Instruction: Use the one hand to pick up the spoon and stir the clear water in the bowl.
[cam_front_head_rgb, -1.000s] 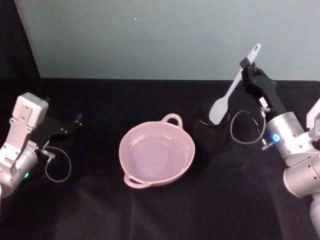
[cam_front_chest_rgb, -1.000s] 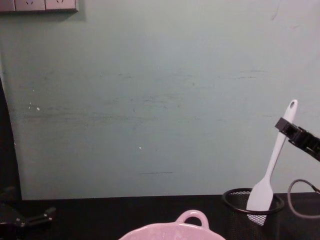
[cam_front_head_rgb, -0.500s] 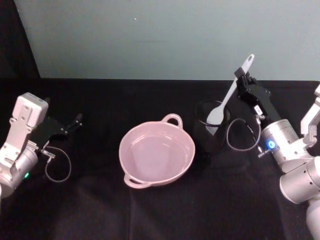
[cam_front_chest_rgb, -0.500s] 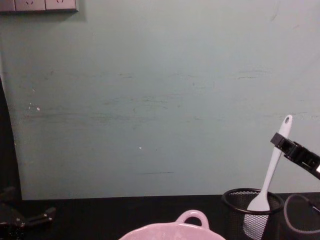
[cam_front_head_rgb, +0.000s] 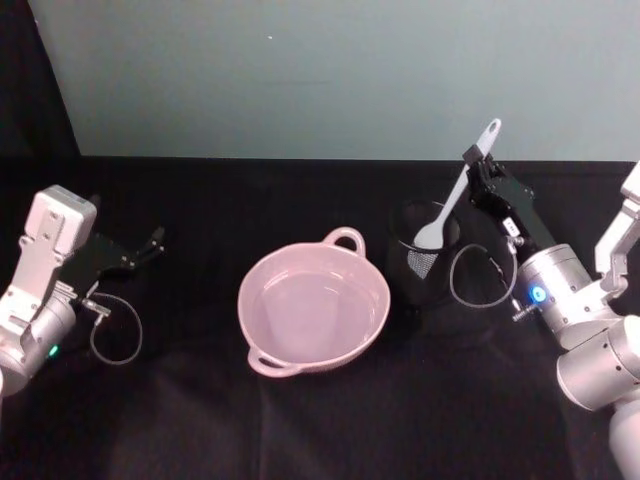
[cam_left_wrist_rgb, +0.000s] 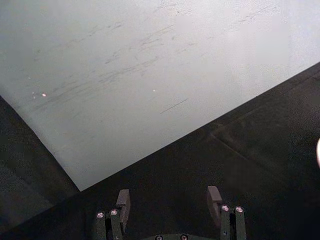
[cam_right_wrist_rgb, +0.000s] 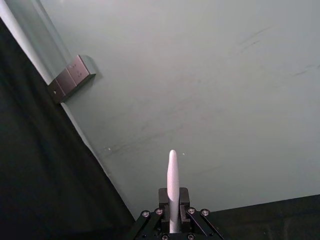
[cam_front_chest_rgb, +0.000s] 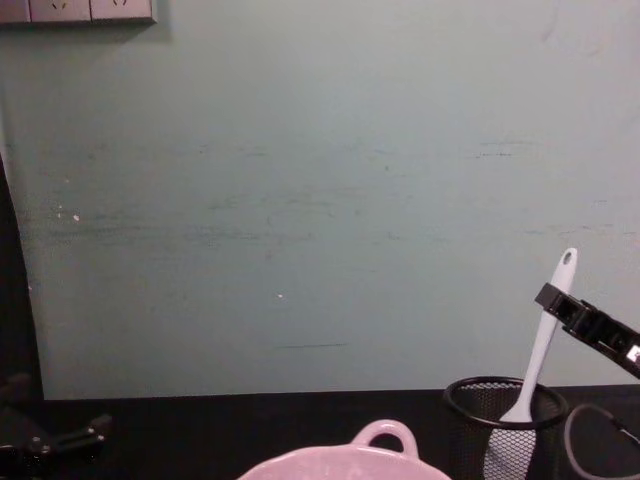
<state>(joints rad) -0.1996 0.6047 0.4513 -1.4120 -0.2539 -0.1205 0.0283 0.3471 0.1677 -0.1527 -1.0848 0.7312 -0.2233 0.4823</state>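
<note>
My black right gripper (cam_front_head_rgb: 473, 160) was clamped on the slim handle of the white plastic spoon (cam_front_head_rgb: 452, 198), its blade down in the black wire-mesh cup (cam_front_head_rgb: 424, 262) toward the table's right edge, so I judged the next move to finish lowering it into the cup and let go, the pale pink glossy bowl (cam_front_head_rgb: 313, 303) mid-table, my left gripper (cam_left_wrist_rgb: 170, 200) parked open near the left edge.

The spoon (cam_front_head_rgb: 458, 192) is plain white, its blade seen through the black wire mesh of the cup (cam_front_head_rgb: 424, 262). The bowl (cam_front_head_rgb: 313, 306) is glossy pale pink all over. The table (cam_front_head_rgb: 300, 420) is covered in black, and the wall (cam_front_head_rgb: 330, 70) behind is a flat pale green. The right hand (cam_front_head_rgb: 474, 158) is black with a small white label, on a silver wrist with a blue light. The left hand (cam_front_head_rgb: 150, 243) is black too.
</note>
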